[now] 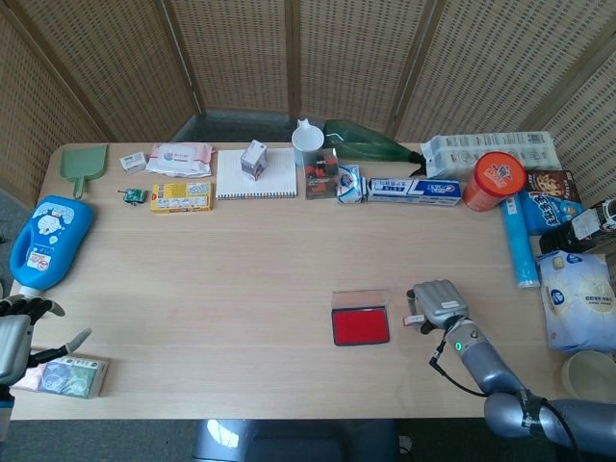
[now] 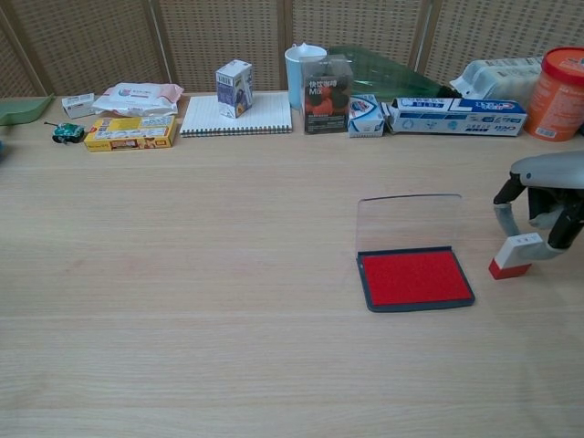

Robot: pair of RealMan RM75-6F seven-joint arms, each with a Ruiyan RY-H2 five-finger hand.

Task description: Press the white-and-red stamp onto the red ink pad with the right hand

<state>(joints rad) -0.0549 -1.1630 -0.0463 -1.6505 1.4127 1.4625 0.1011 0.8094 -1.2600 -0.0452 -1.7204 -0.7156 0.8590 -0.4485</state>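
Note:
The red ink pad (image 1: 361, 327) (image 2: 416, 278) lies open near the table's front, its clear lid (image 2: 409, 222) standing up behind it. The white-and-red stamp (image 2: 514, 256) (image 1: 414, 318) sits just right of the pad, red end down at the table surface. My right hand (image 2: 546, 208) (image 1: 439, 302) arches over the stamp and pinches its white body between two fingertips. My left hand (image 1: 17, 337) hovers at the front left corner, fingers apart, holding nothing.
A back row holds a notebook (image 2: 235, 117), white cup (image 2: 303, 68), toothpaste box (image 2: 456, 116) and orange canister (image 2: 558, 82). A blue bottle (image 1: 43, 241) and a small packet (image 1: 67, 375) lie at the left. Packages (image 1: 577, 298) crowd the right edge.

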